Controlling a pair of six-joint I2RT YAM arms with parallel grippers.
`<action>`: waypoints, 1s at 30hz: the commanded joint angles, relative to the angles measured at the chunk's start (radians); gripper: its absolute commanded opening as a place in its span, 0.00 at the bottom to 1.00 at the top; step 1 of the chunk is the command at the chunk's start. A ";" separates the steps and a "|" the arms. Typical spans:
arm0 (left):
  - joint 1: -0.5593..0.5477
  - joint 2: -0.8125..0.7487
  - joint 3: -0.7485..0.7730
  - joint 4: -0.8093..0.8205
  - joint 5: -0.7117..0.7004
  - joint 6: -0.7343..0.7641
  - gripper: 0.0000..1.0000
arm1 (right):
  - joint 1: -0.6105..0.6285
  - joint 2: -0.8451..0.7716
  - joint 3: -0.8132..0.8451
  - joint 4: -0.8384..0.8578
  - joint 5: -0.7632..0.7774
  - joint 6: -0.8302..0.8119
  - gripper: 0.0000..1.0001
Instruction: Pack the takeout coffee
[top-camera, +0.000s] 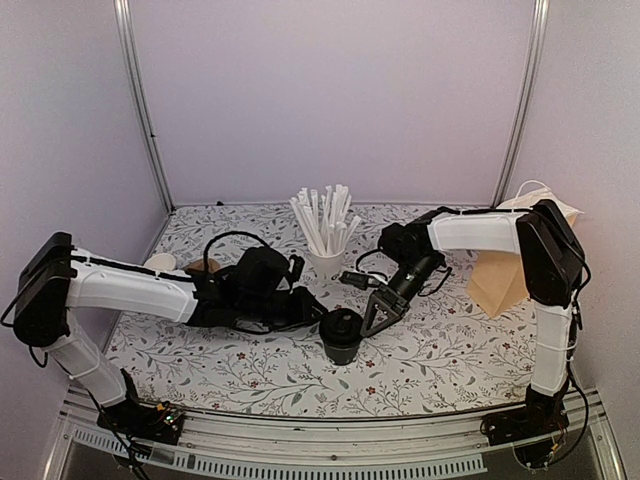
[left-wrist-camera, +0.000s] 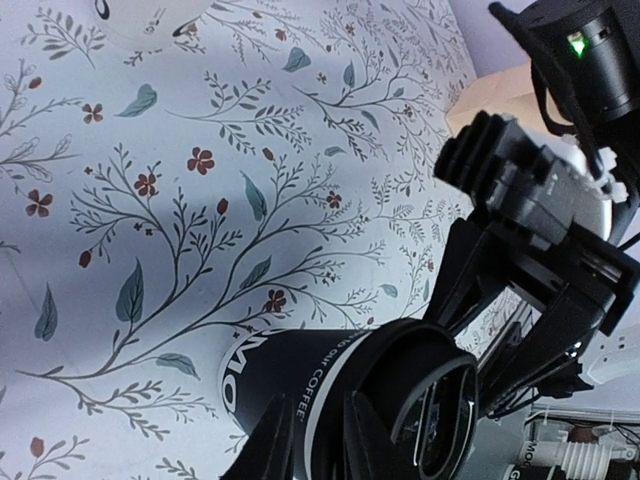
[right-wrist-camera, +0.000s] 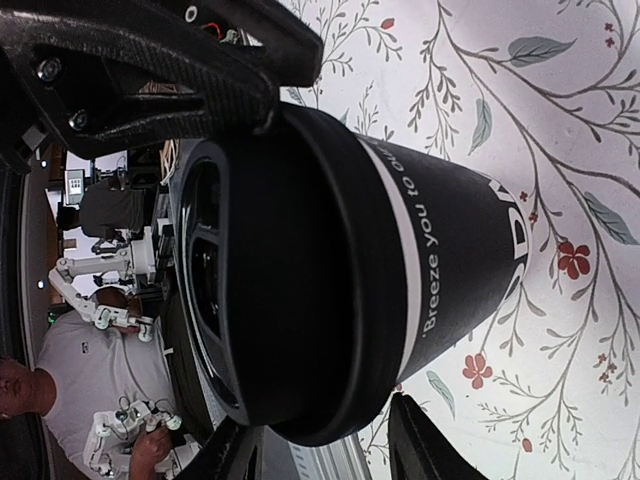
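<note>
The small black paper cup (top-camera: 341, 348), with its round black plastic lid (top-camera: 341, 322) on top, stands upright on the floral surface (top-camera: 450, 350), just nearward of the white cup of paper-wrapped straws (top-camera: 326, 262). The left gripper (left-wrist-camera: 315, 440), near-left of the straw cup, has its fingers narrowly parted at the lid's rim; I cannot tell whether they pinch it. The right gripper (top-camera: 382, 315), near-right of the straw cup, stands spread. The lid looks seated, but the step is probably still working at it: keep both grippers there and close the left one, without dragging the rim.
</note>
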 joint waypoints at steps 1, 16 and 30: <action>-0.062 0.040 -0.047 -0.367 -0.009 0.029 0.18 | 0.005 0.057 -0.007 0.145 0.356 0.002 0.43; -0.078 -0.095 0.007 -0.420 -0.040 0.028 0.19 | -0.025 0.065 0.093 0.108 0.347 -0.020 0.42; -0.068 -0.242 -0.038 -0.322 -0.073 0.006 0.28 | -0.025 0.008 0.106 0.083 0.280 -0.060 0.43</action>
